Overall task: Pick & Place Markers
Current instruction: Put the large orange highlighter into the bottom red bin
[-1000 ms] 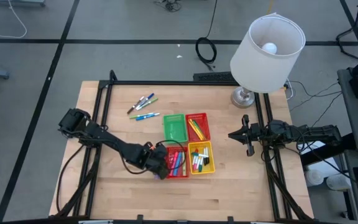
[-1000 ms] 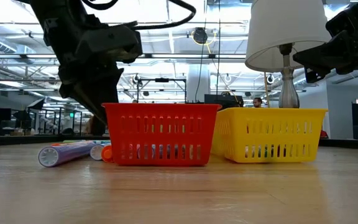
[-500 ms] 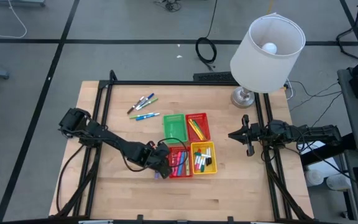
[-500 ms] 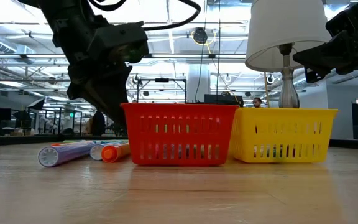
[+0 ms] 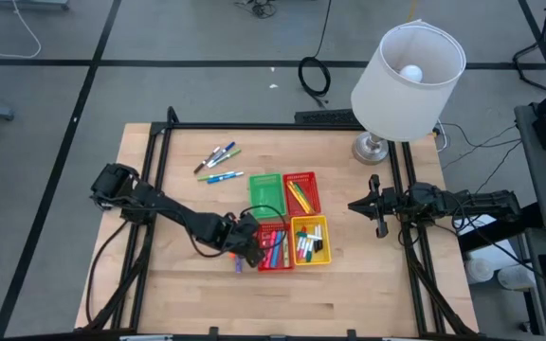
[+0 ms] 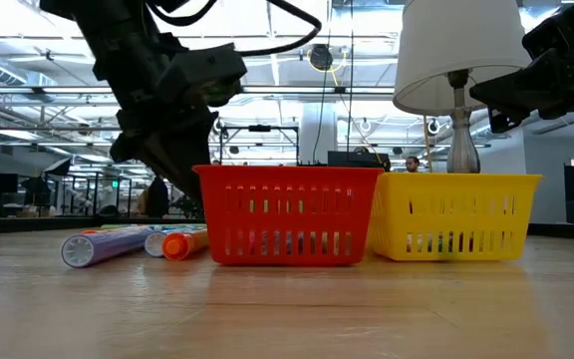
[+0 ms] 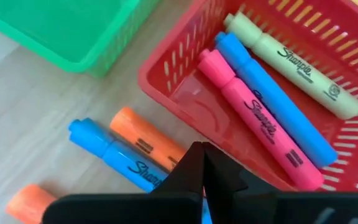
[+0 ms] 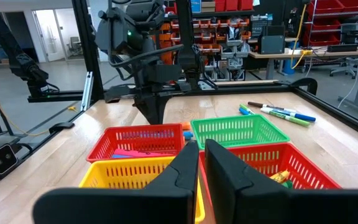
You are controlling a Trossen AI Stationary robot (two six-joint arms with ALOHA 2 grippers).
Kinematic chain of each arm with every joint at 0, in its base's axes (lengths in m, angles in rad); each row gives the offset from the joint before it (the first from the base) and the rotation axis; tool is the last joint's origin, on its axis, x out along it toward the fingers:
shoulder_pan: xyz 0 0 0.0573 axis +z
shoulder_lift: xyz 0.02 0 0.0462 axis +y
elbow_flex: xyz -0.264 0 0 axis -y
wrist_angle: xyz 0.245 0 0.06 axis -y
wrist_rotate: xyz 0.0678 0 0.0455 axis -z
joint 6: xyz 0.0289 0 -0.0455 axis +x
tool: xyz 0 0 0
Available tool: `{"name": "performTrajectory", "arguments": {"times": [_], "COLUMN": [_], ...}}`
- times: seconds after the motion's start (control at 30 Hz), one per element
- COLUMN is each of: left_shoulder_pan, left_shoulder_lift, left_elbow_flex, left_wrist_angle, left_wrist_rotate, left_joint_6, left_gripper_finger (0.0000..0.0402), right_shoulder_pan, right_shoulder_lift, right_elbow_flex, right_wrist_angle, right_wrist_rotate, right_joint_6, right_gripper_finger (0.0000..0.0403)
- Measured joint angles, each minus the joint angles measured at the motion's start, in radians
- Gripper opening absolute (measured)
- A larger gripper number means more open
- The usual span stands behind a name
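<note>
My left gripper [image 5: 250,252] [image 7: 199,148] is shut, its tips low at the left wall of the near red basket [image 5: 273,248] [image 7: 166,87]. That basket holds pink [image 7: 253,118], blue [image 7: 272,93] and pale yellow [image 7: 291,62] markers. Blue [image 7: 114,155] and orange [image 7: 143,132] markers lie on the table below the fingers, beside the basket. More markers [image 5: 218,161] lie loose toward the far left. My right gripper [image 5: 377,206] [image 8: 201,158] waits shut in the air at the table's right side. My left gripper comes slanting down from the table's left, with its shut tips in front of the near red basket's left rim [image 7: 166,102]. I cannot tell whether they touch the rim or the markers beneath.
A yellow basket [image 5: 309,239] with markers stands against the near red one. Behind them are a green basket [image 5: 265,192] and a second red basket [image 5: 301,192]. A lamp [image 5: 406,71] stands at the far right corner. A black frame [image 5: 159,170] borders the table.
My left gripper moved toward the table's right, and the near red basket and the yellow basket slid a little to the right with it. The gripper then shifted slightly while both baskets stayed put. The markers on the table kept their place.
</note>
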Motion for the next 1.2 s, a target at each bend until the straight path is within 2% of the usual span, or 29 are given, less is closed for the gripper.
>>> {"name": "performTrajectory", "arguments": {"times": [0.33,0.6,0.77,0.87,1.0,1.2], "left_shoulder_pan": [0.000,0.000,0.001,0.000,-0.023,-0.078], "left_shoulder_lift": [0.010,0.009,0.009,-0.008,-0.063,-0.150], "left_elbow_flex": [-0.079,-0.101,-0.095,-0.063,0.007,0.046], "left_wrist_angle": [0.117,0.018,0.005,-0.079,-0.279,-0.476], "left_wrist_rotate": [0.044,0.079,0.097,0.127,0.130,0.104], "left_joint_6": [-0.018,-0.130,-0.131,-0.122,-0.158,-0.332], "left_gripper_finger": [0.0005,0.0007,0.0007,0.0011,0.0004,0.0018], "right_shoulder_pan": [0.000,0.000,0.000,0.000,0.000,0.000], "right_shoulder_lift": [0.000,0.000,0.000,0.000,0.000,0.000], "right_elbow_flex": [0.000,0.000,0.000,0.000,0.000,0.000], "right_wrist_angle": [0.000,0.000,0.000,0.000,0.000,0.000], "right_wrist_rotate": [0.000,0.000,0.000,0.000,0.000,0.000], "right_joint_6": [0.000,0.000,0.000,0.000,0.000,0.000], "right_gripper_finger": [0.0018,0.0018,0.0018,0.0018,0.0018,0.0018]}}
